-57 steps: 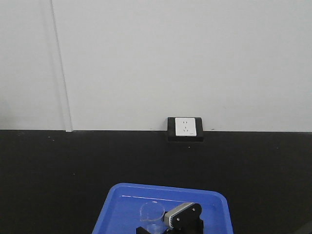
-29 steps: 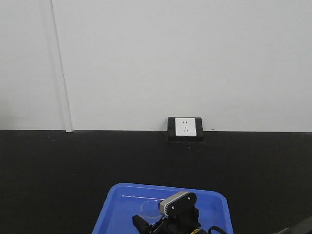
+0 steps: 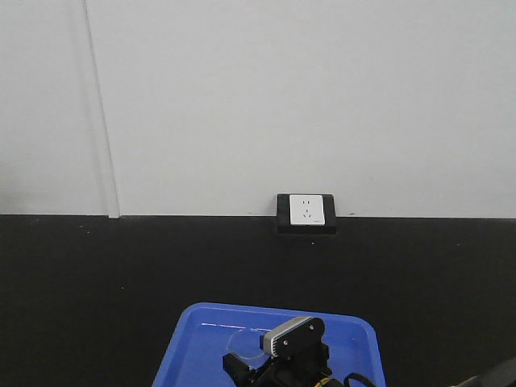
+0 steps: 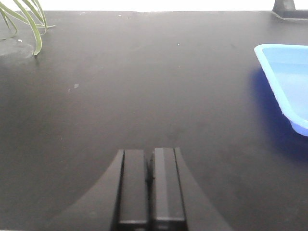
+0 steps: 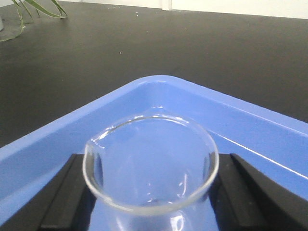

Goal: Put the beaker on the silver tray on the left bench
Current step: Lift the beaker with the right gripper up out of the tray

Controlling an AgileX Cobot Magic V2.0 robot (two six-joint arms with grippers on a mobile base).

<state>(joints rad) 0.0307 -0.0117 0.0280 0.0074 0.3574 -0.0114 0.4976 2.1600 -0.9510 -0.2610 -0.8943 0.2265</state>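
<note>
Now the right gripper [image 5: 153,202] stands around the beaker [image 5: 151,166], and this is the change. One second ago, in the front view, the beaker stood free in the blue tray [image 5: 260,130], just left of the arm's wrist. Then the arm moved toward the left of the frame and covered it, and since the last half second almost nothing has moved. In the right wrist view the two black fingers [image 5: 65,195] lie against the glass, one on each side, so the pincer looks closed to the width of the beaker and has hold of it; how firmly it presses I cannot tell. I judge that the grasp is made and the lift is not yet begun, because the beaker is low inside the blue tray, in the lower middle of the frame. The beaker is upright: its long axis is vertical, the open mouth faces up, and the pour spout seems to point to the upper left of the frame. The left gripper [image 4: 150,185] hangs over the black countertop [image 4: 144,86] with its fingers pressed together and nothing between them. The silver tray is in none of the views, so the carry is still all to do.
</note>
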